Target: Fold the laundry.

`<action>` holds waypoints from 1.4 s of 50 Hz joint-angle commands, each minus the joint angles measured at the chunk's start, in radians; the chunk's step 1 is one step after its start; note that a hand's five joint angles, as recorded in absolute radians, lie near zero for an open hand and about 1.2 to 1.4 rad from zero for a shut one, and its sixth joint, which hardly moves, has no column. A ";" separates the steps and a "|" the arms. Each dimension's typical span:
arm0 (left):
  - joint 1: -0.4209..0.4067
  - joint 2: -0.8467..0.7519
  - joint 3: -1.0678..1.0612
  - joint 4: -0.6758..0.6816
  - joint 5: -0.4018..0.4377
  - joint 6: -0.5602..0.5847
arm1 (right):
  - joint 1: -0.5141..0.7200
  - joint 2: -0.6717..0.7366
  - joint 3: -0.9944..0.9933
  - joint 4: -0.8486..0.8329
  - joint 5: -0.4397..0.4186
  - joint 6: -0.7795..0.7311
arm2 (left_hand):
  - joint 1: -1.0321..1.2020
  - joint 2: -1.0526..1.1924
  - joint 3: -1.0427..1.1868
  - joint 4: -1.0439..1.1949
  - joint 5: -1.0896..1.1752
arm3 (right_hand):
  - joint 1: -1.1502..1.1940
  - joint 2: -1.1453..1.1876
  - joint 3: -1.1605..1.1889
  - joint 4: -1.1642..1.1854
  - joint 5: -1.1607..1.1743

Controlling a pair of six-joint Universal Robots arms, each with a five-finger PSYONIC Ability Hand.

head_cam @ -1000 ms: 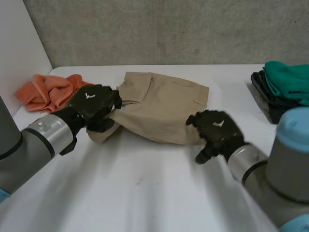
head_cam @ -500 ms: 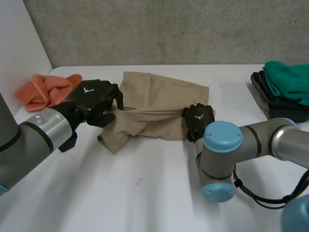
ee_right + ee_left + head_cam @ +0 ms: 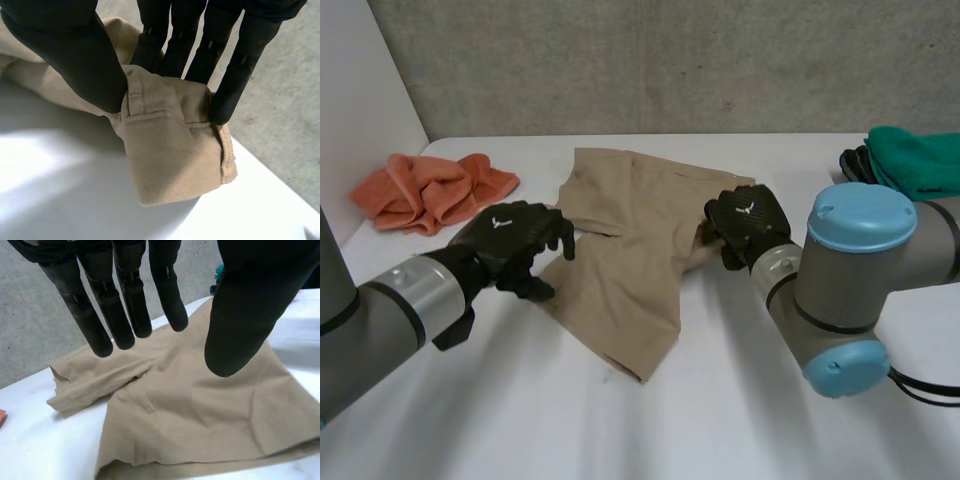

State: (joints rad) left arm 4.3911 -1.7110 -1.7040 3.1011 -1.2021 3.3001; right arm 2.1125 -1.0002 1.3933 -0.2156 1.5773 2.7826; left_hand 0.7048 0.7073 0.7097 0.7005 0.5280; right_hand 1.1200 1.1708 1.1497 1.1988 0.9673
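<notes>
Right hand (image 3: 745, 220) pinches the shorts' (image 3: 625, 270) edge, likely to drag them flat; left hand (image 3: 510, 237) hovers released alongside.

You have a white surface (image 3: 620, 430) in front of you. The tan shorts (image 3: 625, 250) lie rumpled across its middle, with one part reaching toward the near edge. A crumpled orange cloth (image 3: 430, 190) sits near the far left corner, apart from the shorts. At the right edge, a green garment (image 3: 915, 160) rests on a dark pile (image 3: 857, 162).
</notes>
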 commanded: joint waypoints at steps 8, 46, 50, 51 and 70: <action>-0.189 -0.044 -0.184 0.145 -0.096 0.012 | -0.037 -0.196 0.118 0.269 -0.049 -0.262 | -0.048 -0.051 -0.053 -0.044 -0.046 | 0.276 0.225 0.247 0.197 0.254; -0.300 -0.150 -0.115 0.136 -0.202 0.078 | -0.161 -0.331 0.240 0.332 -0.175 -0.267 | 0.691 0.689 0.687 0.696 0.694 | 0.276 0.225 0.247 0.197 0.254; -0.234 -0.029 -0.121 -0.051 -0.119 0.113 | -0.192 -0.376 0.268 0.553 -0.249 -0.470 | 0.691 0.689 0.687 0.696 0.694 | 0.276 0.225 0.247 0.197 0.254; -0.219 -0.009 -0.120 -0.100 -0.100 0.125 | -0.216 -0.396 0.283 0.661 -0.263 -0.573 | 0.691 0.689 0.687 0.696 0.694 | 0.276 0.225 0.247 0.197 0.254; -0.031 0.044 0.026 -0.486 0.078 0.348 | -0.457 -0.404 0.147 1.029 -0.596 -0.789 | 0.691 0.689 0.687 0.696 0.694 | 0.276 0.225 0.247 0.197 0.254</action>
State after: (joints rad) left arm 4.3924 -1.6093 -1.7588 2.4652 -1.1276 3.7125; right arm 1.6984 -1.4801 1.6372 0.8303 1.0523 1.9257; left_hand 1.1617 1.1958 1.1894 1.1993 1.0034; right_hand 1.1200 1.1732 1.1497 1.2037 0.9778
